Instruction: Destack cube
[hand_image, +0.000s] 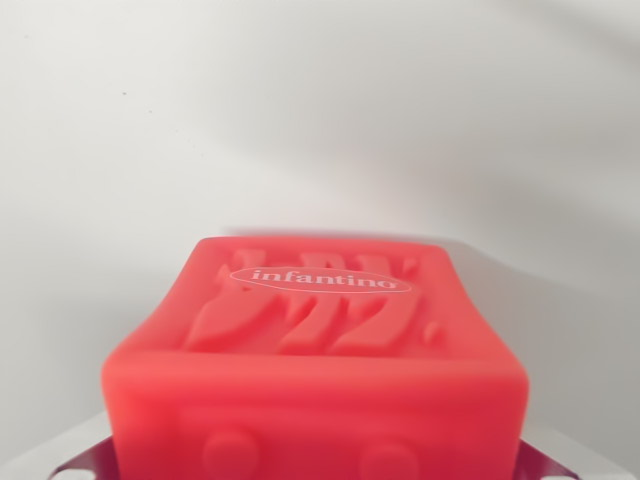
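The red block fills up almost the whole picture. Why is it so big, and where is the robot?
The picture comes from a little camera fixed to the robot arm's wrist, right by its hand, so you see what the hand sees and not the arm itself. The red block looks huge only because the camera is very close to it. It is a soft-looking toy cube with raised wavy shapes and the word "infantino" on the face that looks up at the camera. Behind it is a plain white surface. At the bottom corners, shiny metal bits peek out on both sides. They may be the robot's fingers, but I cannot tell if they squeeze the block.
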